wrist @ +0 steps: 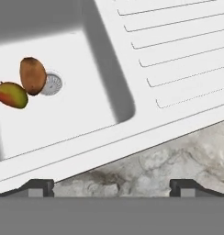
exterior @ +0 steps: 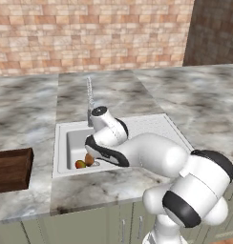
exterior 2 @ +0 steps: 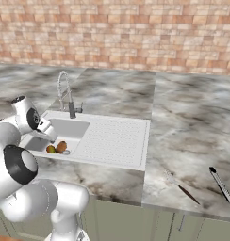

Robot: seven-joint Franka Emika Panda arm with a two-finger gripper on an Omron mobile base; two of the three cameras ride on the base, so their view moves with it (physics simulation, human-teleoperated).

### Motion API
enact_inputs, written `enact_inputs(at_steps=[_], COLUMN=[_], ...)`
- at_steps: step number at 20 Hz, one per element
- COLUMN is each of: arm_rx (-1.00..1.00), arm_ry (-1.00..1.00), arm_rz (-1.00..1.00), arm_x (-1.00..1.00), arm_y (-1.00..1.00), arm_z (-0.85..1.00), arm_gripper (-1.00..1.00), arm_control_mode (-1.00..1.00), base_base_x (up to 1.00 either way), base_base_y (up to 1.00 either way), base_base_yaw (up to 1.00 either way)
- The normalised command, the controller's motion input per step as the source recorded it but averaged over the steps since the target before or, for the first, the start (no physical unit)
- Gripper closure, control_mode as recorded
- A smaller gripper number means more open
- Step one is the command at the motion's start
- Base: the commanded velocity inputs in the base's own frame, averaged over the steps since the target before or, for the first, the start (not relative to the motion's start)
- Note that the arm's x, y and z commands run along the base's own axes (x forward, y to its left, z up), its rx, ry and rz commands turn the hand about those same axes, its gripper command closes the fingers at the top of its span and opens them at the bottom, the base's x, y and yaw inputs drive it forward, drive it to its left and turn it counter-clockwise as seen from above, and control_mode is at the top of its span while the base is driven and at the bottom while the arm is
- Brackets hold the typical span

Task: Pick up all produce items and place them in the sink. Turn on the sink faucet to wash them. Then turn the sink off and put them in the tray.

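Produce is already lying together in the near part of the sink point(exterior: 61, 143) basin: the brown oval point(wrist: 32, 75) is resting against the round drain point(wrist: 52, 84), with the red-and-green fruit point(wrist: 12, 94) touching it, while the hand point(wrist: 111, 187) is hovering above the basin's near rim with its fingers spread wide and grasping nothing. Washing is therefore looking like the step in hand, so the next move is probably calling for the hand to be reaching farther back to the faucet point(exterior: 90, 102) and nudging its small lever point(exterior 2: 78, 109); the tray point(exterior: 12, 169) is waiting on the worktop point(exterior: 195, 100), left of the sink.
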Motion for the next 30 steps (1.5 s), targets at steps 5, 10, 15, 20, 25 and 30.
enact_inputs(at_steps=[5,10,15,20,25,30], arm_rx=[0.07,0.05,0.03,0.01,0.0,0.0], arm_ry=[0.0,-0.04,-0.02,0.0,0.0,0.0], arm_rz=[-0.07,0.0,0.0,0.0,0.0,0.0], arm_x=[0.18,0.22,0.19,0.21,0.26,0.26], arm_y=[0.18,0.07,0.07,0.11,0.1,0.1], arm_z=[-0.32,-0.34,-0.26,-0.22,-0.23,-0.22], arm_gripper=[-1.0,-1.0,-1.0,-1.0,-1.0,-1.0], arm_control_mode=[-1.0,-1.0,-1.0,-1.0,-1.0,-1.0], base_base_x=[0.0,0.0,0.0,0.0,0.0,0.0], base_base_y=[0.0,0.0,0.0,0.0,0.0,0.0], base_base_yaw=[0.0,0.0,0.0,0.0,0.0,0.0])
